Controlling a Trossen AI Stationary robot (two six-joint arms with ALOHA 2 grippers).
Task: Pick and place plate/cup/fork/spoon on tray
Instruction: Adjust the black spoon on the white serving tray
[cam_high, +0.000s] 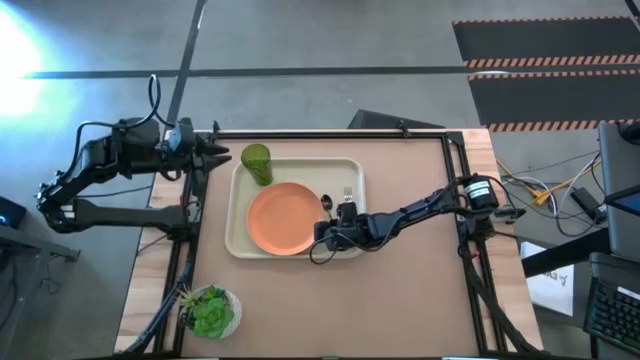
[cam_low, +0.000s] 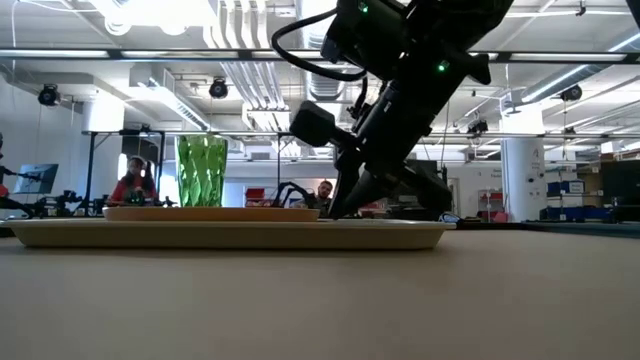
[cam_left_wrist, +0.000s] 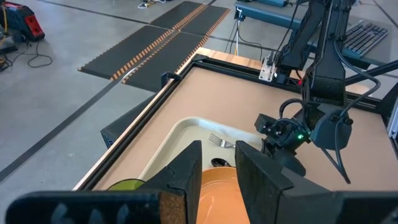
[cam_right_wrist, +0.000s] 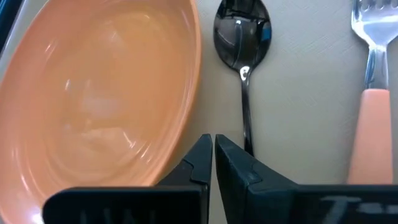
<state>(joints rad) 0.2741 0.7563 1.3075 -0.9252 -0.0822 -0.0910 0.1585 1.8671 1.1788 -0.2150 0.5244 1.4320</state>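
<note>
While the plate (cam_high: 282, 218), cup (cam_high: 256, 163), spoon (cam_right_wrist: 241, 46) and fork (cam_right_wrist: 370, 93) all lie on the tray (cam_high: 240, 245), the right end effector (cam_right_wrist: 213, 163) sits clenched and empty over the spoon's handle, just beside the plate. The left end effector (cam_left_wrist: 217, 171) hangs partly parted, grasping nothing, near the cup at the bench (cam_high: 400, 300) edge.

Bright, even overhead light; window glare upper left; silhouetted low-view arm.
</note>
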